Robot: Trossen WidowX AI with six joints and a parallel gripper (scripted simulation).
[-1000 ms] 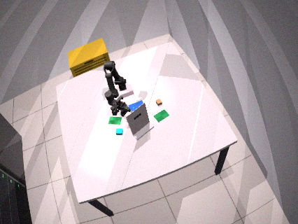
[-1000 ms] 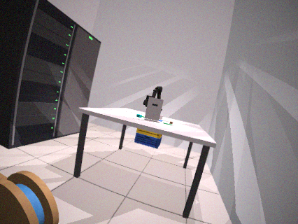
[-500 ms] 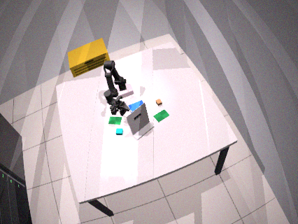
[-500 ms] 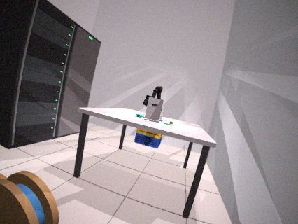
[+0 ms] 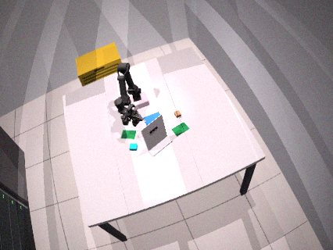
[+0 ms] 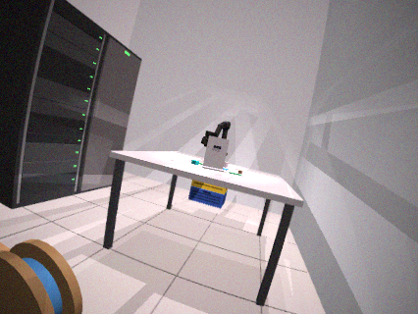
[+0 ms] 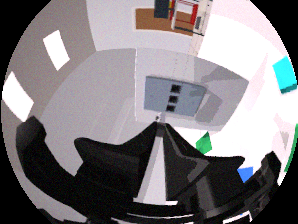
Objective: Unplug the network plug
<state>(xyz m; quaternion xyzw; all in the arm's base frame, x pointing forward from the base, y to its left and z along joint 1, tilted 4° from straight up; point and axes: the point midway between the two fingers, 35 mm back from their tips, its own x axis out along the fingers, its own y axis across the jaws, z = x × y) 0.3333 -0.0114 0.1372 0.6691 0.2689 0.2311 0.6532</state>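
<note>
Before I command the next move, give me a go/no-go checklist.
1. Grip: gripper is shut on something, apparently the plug. Ok.
2. Plug out of the socket: the wrist view shows the panel ahead of the fingertips, but the gap is too small to judge. Cannot tell.
3. Target square: two green patches and a blue patch are on the table. Cannot tell which is the marked one.
4. Obstacles: the cyan block lies beside the nearer green patch, not on it. Ok.
5. Arm clear of the panel: appears apart in the top view. Ok.
</note>
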